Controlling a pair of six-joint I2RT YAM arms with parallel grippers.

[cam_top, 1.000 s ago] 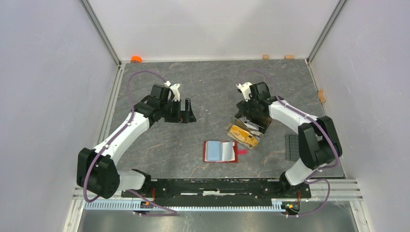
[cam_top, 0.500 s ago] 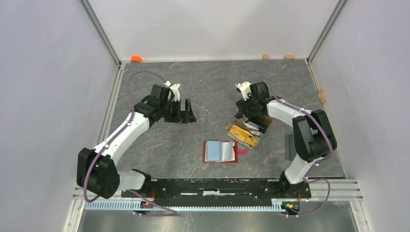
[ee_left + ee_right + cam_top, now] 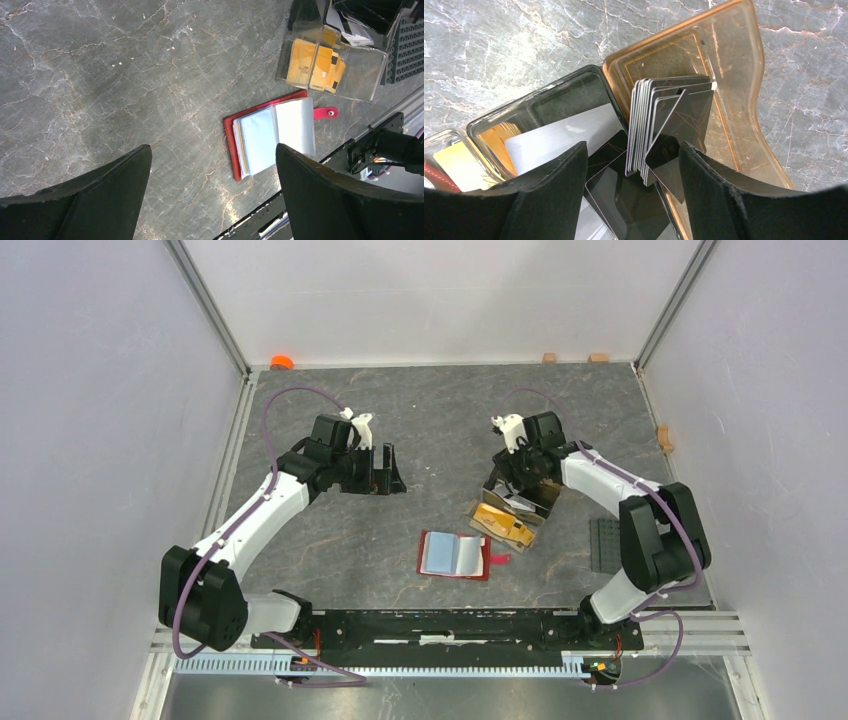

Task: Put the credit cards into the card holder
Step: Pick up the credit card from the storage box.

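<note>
Credit cards (image 3: 684, 107) stand stacked within the parted right gripper (image 3: 631, 155).

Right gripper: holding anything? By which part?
Nothing gripped that I can see. The right gripper stands open astride the upright stack of dark cards; left gripper is open, empty.
</note>
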